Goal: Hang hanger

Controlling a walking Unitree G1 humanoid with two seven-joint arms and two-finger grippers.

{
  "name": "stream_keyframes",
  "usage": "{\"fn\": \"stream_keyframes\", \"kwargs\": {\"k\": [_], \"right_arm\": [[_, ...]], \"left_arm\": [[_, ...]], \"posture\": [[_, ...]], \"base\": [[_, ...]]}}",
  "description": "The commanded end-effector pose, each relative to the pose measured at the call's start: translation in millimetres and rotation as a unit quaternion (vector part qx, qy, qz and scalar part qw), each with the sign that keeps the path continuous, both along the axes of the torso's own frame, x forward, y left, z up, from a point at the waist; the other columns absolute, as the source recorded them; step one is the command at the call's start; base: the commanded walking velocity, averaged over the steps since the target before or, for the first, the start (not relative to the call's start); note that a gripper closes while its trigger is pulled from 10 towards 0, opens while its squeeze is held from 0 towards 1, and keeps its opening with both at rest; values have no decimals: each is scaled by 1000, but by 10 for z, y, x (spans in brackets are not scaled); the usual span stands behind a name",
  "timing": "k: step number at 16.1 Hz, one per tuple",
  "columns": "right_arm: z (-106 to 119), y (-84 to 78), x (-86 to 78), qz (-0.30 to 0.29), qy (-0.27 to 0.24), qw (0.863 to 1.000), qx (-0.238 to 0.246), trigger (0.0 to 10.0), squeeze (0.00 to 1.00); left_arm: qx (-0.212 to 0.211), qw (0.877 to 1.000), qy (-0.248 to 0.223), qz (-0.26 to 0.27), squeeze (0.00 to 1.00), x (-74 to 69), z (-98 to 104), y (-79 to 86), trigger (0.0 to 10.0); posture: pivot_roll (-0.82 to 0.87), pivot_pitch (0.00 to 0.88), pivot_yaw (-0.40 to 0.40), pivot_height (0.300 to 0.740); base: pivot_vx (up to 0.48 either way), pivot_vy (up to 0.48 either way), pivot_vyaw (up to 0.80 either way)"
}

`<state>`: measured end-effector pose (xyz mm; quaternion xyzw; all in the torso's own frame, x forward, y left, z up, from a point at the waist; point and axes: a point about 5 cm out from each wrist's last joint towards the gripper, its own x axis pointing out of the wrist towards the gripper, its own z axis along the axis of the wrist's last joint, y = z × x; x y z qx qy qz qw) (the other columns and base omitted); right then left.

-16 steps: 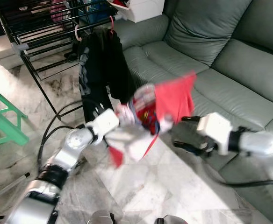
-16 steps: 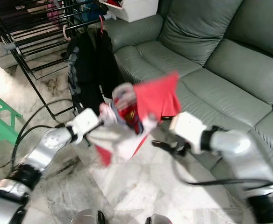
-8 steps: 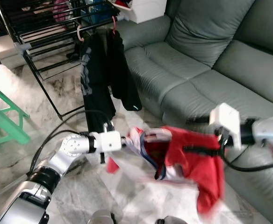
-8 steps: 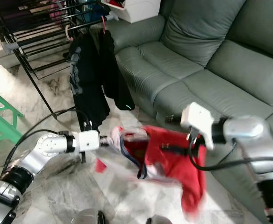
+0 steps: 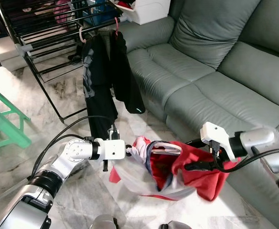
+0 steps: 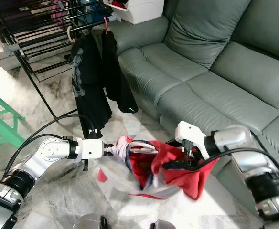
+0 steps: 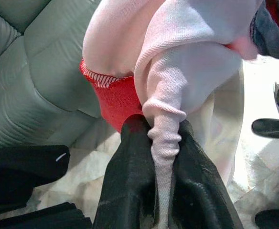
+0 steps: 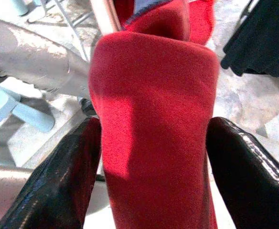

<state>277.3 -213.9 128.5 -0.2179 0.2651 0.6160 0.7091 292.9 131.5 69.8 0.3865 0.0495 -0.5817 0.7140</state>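
Between my two grippers, low over the floor in front of the sofa, sags a red and white garment (image 5: 199, 177) with a dark-trimmed neck. A pale hanger (image 5: 166, 147) lies inside its neck opening. My left gripper (image 5: 128, 150) is shut on the pinkish-white end of the cloth (image 7: 164, 119). My right gripper (image 5: 195, 153) is open around a thick fold of the red cloth (image 8: 154, 109), which fills the span between its black fingers (image 8: 58, 176). The drying rack (image 5: 44, 28) stands at the far left.
Black clothes (image 5: 103, 71) hang on pink hangers (image 5: 80, 33) at the rack's near end. A grey-green sofa (image 5: 211, 62) runs along the right. A green stool (image 5: 1, 119) stands at the left, black cables (image 5: 58, 138) run along my arms, and a white box (image 5: 149, 8) sits on the sofa arm.
The garment has come down a little. My right gripper has dropped and closed in on the red cloth; the left has lowered and levelled out.
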Motion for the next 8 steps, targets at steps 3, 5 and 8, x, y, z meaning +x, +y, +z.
{"fn": "stream_keyframes", "kwargs": {"k": [3,5,8], "right_arm": [[-50,-92,13,31,16,998,-45,0,0],[-54,-145,-8,47,15,996,-72,0,0],[-64,-217,-9,63,-4,992,-110,0,0]], "left_arm": [[1,1000,-13,-6,0,74,75,-10,0],[1,1000,-12,-5,0,84,76,-12,0],[3,1000,-10,-5,0,102,75,-15,0]], "posture": [[-66,11,55,740],[-66,11,55,740],[-75,13,56,740]], "base": [[0,0,0],[0,0,0],[0,0,0]]}}
